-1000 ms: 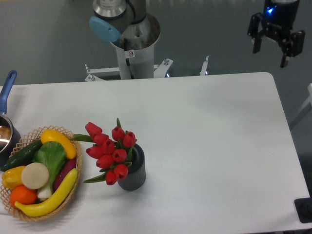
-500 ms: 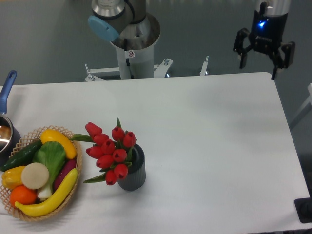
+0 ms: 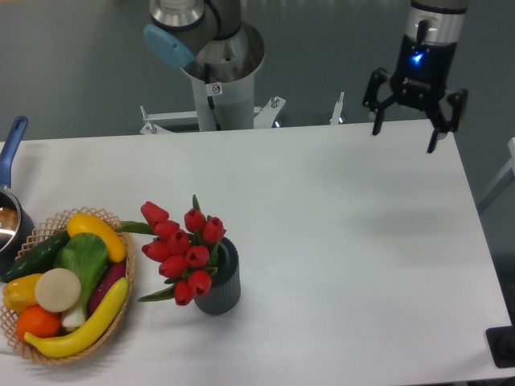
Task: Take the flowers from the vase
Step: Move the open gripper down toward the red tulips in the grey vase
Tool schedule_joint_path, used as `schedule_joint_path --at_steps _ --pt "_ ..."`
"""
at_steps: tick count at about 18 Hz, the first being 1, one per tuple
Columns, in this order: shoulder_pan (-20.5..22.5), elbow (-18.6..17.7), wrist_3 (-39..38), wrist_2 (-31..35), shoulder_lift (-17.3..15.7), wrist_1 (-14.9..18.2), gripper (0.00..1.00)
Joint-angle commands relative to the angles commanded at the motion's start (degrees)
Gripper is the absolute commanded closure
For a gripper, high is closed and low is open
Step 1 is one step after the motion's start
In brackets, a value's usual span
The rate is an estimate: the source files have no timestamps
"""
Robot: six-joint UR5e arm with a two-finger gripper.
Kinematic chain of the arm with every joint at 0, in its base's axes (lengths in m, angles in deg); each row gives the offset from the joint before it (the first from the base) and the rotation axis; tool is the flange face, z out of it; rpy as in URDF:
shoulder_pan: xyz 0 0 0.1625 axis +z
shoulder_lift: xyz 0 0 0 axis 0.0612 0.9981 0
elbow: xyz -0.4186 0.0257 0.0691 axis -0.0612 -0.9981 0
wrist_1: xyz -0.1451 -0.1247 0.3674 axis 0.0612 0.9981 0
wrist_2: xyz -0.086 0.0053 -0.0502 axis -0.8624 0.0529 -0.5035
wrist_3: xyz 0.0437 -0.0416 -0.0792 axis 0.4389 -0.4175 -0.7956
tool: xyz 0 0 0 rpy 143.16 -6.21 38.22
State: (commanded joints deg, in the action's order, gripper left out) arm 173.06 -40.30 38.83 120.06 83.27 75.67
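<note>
Claw (image 3: 405, 130) first: its two fingers spread wide apart and gripping nothing, it has swung in from beyond the far right corner over the past second and now hangs above the back edge of the desk (image 3: 346, 241), lower and further left than a moment ago. Read left to right, the rest of the scene has not stirred: the blue-handled pot (image 3: 10, 211) at the left edge, the wicker basket (image 3: 51, 225) of fruit and vegetables just beside it, then the flowers (image 3: 183, 251), red tulip buds leaning left out of the vase (image 3: 220, 283), which stands upright near the front of the desk. Flowers and vase remain well apart from the claw, with a broad stretch of white desk between them. By the look of it the approach has only begun; the arm must cross leftward and forward and come down over the bunch before any grasp can be made
</note>
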Motion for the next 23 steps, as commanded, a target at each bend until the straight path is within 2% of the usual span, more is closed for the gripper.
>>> schedule_joint_path --at_steps 2,5,10,15,16,19,20,23 --pt "-2.72 -0.18 -4.03 -1.50 1.22 -0.09 0.00" --pt "-5.10 0.00 -5.81 -1.59 2.81 -0.26 0.00" --pt "-9.49 -0.27 -6.33 -1.68 5.53 -5.44 0.00" --pt "-11.17 -0.44 -6.34 -6.50 6.85 -6.24 0.00" --pt "-11.26 -0.70 -5.90 -7.47 7.29 -7.63 0.00" --pt "-13.36 -3.42 -5.37 -9.50 8.09 -14.57 0.00" --pt "-14.33 -3.60 -5.37 -9.50 8.78 -15.55 0.00" --pt "-16.52 -3.78 -5.37 -9.50 9.41 -15.82 0.00"
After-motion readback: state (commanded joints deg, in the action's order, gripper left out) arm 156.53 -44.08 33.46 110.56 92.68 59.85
